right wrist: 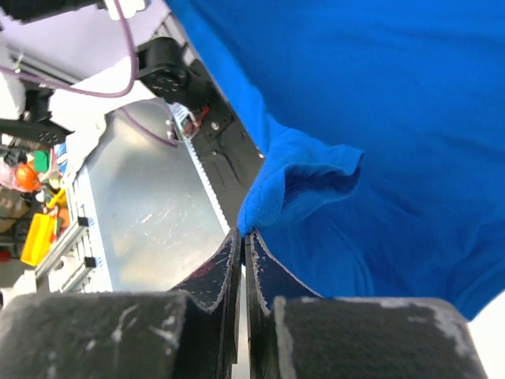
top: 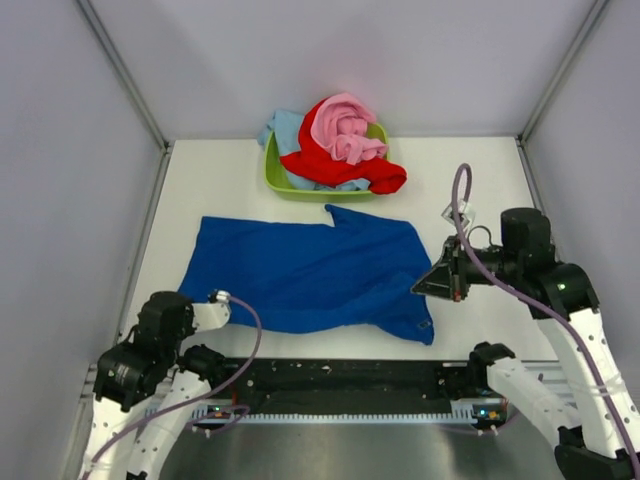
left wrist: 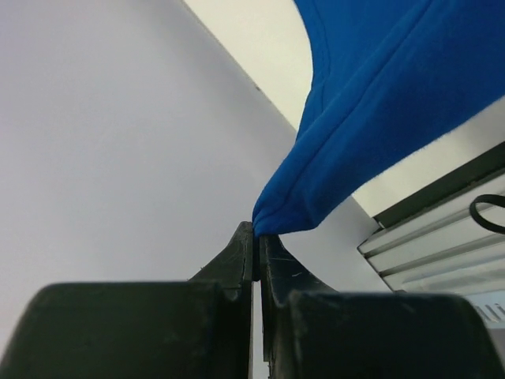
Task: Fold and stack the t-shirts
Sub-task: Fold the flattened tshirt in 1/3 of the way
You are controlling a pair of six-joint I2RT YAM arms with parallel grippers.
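Observation:
A royal blue t-shirt (top: 310, 270) lies spread across the middle of the table. In the left wrist view my left gripper (left wrist: 258, 233) is shut on a folded corner of the blue t-shirt (left wrist: 371, 118), at the cloth's near left end. At the shirt's right edge my right gripper (top: 420, 288) points left and is shut on a bunched hem of the blue t-shirt (right wrist: 379, 118). Its jaws (right wrist: 242, 234) are pressed together on the cloth. Red (top: 345, 172), pink (top: 345, 130) and light blue (top: 283, 128) t-shirts are piled crumpled at the back.
The crumpled shirts sit in a lime green tub (top: 275, 182) at the back centre of the white table (top: 480, 180). Grey walls enclose the left, right and back. A black and metal rail (top: 350, 385) runs along the near edge between the arm bases.

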